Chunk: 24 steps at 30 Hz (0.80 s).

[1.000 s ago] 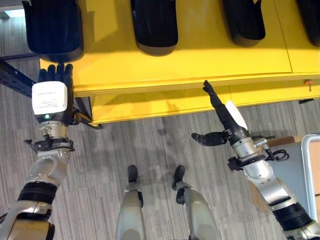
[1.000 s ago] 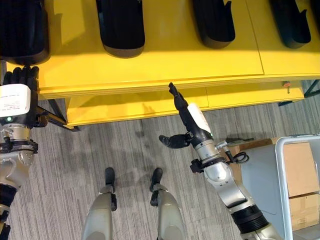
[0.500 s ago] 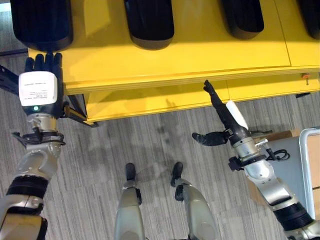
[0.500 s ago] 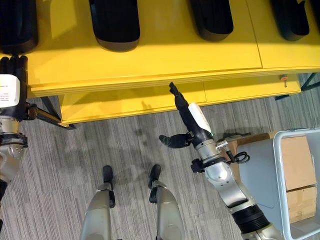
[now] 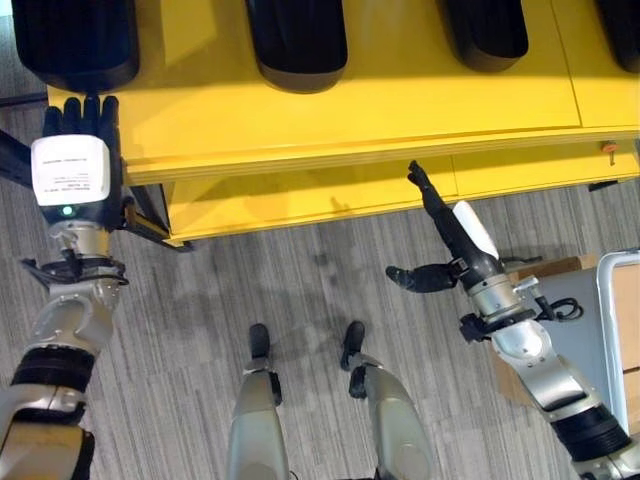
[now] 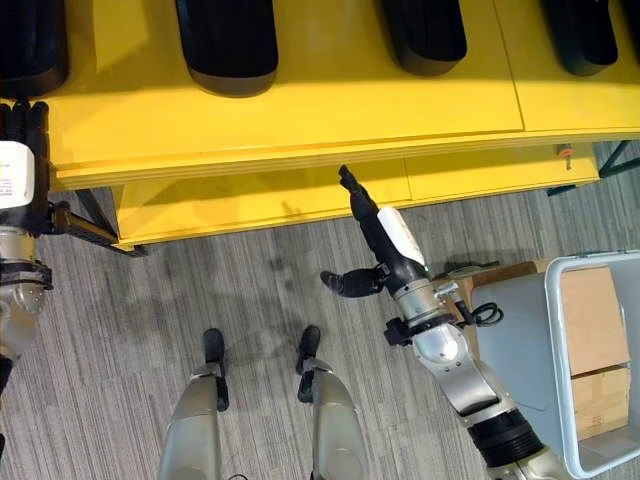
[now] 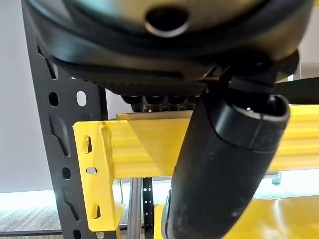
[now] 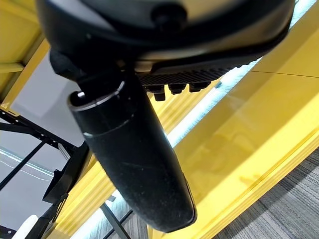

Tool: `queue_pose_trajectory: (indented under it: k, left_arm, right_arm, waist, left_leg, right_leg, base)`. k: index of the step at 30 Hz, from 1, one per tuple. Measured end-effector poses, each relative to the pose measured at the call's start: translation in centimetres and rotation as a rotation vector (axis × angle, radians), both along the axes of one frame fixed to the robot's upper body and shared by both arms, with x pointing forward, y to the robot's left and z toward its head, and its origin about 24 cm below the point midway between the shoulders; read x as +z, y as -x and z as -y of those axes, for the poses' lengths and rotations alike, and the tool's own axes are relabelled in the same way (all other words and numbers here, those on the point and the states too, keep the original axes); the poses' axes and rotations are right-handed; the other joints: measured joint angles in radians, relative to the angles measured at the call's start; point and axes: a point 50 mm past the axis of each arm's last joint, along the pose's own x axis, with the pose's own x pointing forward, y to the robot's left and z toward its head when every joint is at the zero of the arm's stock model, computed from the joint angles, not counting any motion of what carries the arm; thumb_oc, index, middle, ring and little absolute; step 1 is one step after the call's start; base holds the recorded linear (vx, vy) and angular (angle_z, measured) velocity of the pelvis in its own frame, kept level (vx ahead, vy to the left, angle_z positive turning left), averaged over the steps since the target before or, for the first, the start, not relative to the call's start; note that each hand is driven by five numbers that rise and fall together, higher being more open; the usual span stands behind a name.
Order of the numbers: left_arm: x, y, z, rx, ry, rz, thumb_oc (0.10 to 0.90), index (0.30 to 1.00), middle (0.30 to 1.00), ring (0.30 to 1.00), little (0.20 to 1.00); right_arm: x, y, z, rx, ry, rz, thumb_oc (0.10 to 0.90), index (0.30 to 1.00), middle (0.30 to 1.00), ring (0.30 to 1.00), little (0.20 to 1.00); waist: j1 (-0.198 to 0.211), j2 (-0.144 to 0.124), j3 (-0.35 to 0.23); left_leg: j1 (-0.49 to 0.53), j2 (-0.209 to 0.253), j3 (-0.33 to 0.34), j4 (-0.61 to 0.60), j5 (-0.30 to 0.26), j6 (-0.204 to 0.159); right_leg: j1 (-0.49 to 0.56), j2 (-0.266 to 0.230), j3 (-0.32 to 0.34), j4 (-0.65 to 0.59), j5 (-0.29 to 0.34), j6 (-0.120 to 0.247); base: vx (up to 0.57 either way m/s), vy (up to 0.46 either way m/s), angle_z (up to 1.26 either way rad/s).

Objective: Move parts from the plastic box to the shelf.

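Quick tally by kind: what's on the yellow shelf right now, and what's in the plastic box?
Black parts on the yellow shelf: 5
Cardboard boxes in the plastic box: 2
Total: 7

left hand (image 7: pixel 219 164) thumb before yellow shelf beam (image 7: pixel 139 149), fingers straight.

Black parts (image 5: pixel 296 45) atop yellow shelf (image 5: pixel 400 110); grey box (image 6: pixel 600 370) right.

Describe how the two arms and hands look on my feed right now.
Both arms are silver-grey with black bands and dark cabling at the wrists. The left hand is dark, its back carrying a white rectangular plate with a small green light. The right hand is dark with a white cover along its upper side.
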Motion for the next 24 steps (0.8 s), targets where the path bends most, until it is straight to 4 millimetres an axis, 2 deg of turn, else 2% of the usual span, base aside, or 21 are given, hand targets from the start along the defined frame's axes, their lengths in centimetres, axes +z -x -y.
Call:
queue_pose_trajectory:
  k: [7, 10, 14, 17, 21, 24]
  left_arm:
    - [-1.8, 1.8, 0.9, -0.056, 0.005, -0.021, 0.9, 1.0, 1.0, 1.0, 1.0]
    - [-4.4, 3.6, 2.0, -0.105, 0.081, -0.043, 0.9, 1.0, 1.0, 1.0, 1.0]
    - [-6.8, 5.2, 4.0, -0.194, 0.142, -0.082, 0.9, 1.0, 1.0, 1.0, 1.0]
    - [-9.3, 7.3, 5.9, -0.291, 0.195, -0.182, 0.9, 1.0, 1.0, 1.0, 1.0]
    - [-11.9, 9.1, 6.8, -0.329, 0.265, -0.307, 0.9, 1.0, 1.0, 1.0, 1.0]
    - [-12.4, 9.8, 7.0, -0.35, 0.306, -0.341, 0.9, 1.0, 1.0, 1.0, 1.0]
  right_arm:
    - [0.0, 0.0, -0.1, 0.008, 0.0, -0.002, 0.9, 1.0, 1.0, 1.0, 1.0]
    - [-0.1, 0.0, -0.5, 0.019, -0.02, -0.008, 0.9, 1.0, 1.0, 1.0, 1.0]
    - [-0.1, 0.0, -0.7, 0.022, -0.028, -0.004, 0.9, 1.0, 1.0, 1.0, 1.0]
    - [0.1, -0.1, -0.9, 0.028, -0.03, 0.004, 0.9, 1.0, 1.0, 1.0, 1.0]
    - [0.5, -0.4, -1.6, 0.051, -0.021, 0.01, 0.9, 1.0, 1.0, 1.0, 1.0]
    - [1.1, -0.6, -2.5, 0.087, -0.009, 0.034, 0.9, 1.0, 1.0, 1.0, 1.0]
  waist:
    - [0.007, 0.0, 0.0]
    - [0.02, 0.009, 0.009]
    - [0.061, 0.026, 0.017]
    - [0.084, 0.045, 0.023]
    - [0.125, 0.061, 0.028]
    - [0.148, 0.071, 0.028]
  left_leg:
    - [0.008, -0.001, -0.001, -0.003, 0.0, 0.0]
    - [0.052, -0.005, -0.002, -0.02, 0.0, 0.0]
    - [0.087, -0.007, -0.005, -0.042, 0.002, -0.003]
    - [0.094, -0.014, -0.028, -0.06, 0.014, -0.005]
    - [0.118, -0.024, -0.048, -0.085, 0.032, -0.006]
    - [0.146, -0.032, -0.068, -0.102, 0.036, -0.007]
  right_leg:
    - [0.007, -0.001, -0.002, 0.002, -0.002, -0.001]
    - [0.048, -0.006, -0.005, -0.003, -0.008, 0.003]
    - [0.075, -0.008, -0.009, -0.002, -0.018, 0.002]
    - [0.087, -0.015, -0.034, 0.003, -0.026, 0.0]
    - [0.112, -0.026, -0.057, 0.011, -0.039, 0.003]
    - [0.138, -0.035, -0.075, 0.018, -0.056, 0.005]
  base:
    - [0.01, -0.009, 0.01]
    - [0.01, -0.019, 0.02]
    - [0.01, -0.03, 0.05]
    - [0.03, -0.063, 0.22]
    - [0.02, -0.052, 0.17]
    - [0.01, -0.053, 0.23]
